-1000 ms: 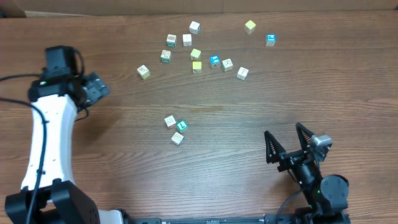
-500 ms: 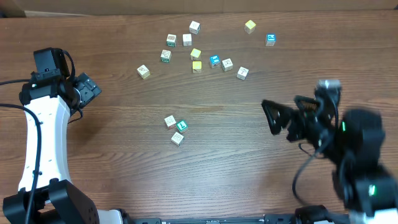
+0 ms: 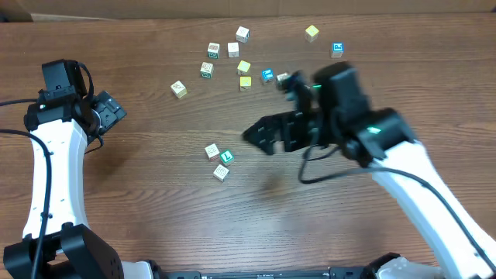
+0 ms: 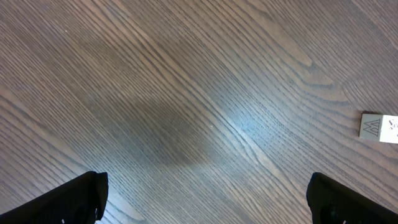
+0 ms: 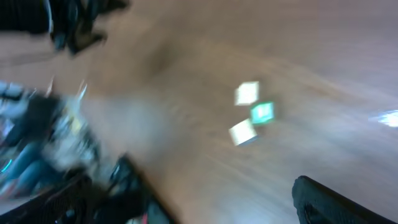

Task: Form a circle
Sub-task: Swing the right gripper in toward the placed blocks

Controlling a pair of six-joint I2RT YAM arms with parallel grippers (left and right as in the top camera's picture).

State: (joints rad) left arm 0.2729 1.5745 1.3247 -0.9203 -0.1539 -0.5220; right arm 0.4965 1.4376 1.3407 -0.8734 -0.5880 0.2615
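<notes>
The circle shows as a tight cluster of three tiny cubes left of the table's centre: a whitish one (image 3: pixel 211 151), a green-faced one (image 3: pixel 225 156) and another whitish one (image 3: pixel 221 172). The right wrist view shows the same cluster blurred, with the green-faced cube (image 5: pixel 262 112) in its middle. My right gripper (image 3: pixel 256 138) hovers open just right of the cluster, apart from it, nothing between its fingers (image 5: pixel 317 199). Far to the left, my left gripper (image 3: pixel 113 111) is open over bare wood, its fingertips (image 4: pixel 84 196) wide apart.
Several loose cubes lie scattered along the far side, among them a yellow one (image 3: pixel 311 32), a blue one (image 3: pixel 337 49) and a whitish one (image 3: pixel 179 90). A whitish cube (image 4: pixel 379 127) shows at the right edge of the left wrist view.
My right arm has swung from the near right corner up and left to the table's middle, close to the cluster. The left arm shifted slightly left, then stayed still. No cube has moved.
</notes>
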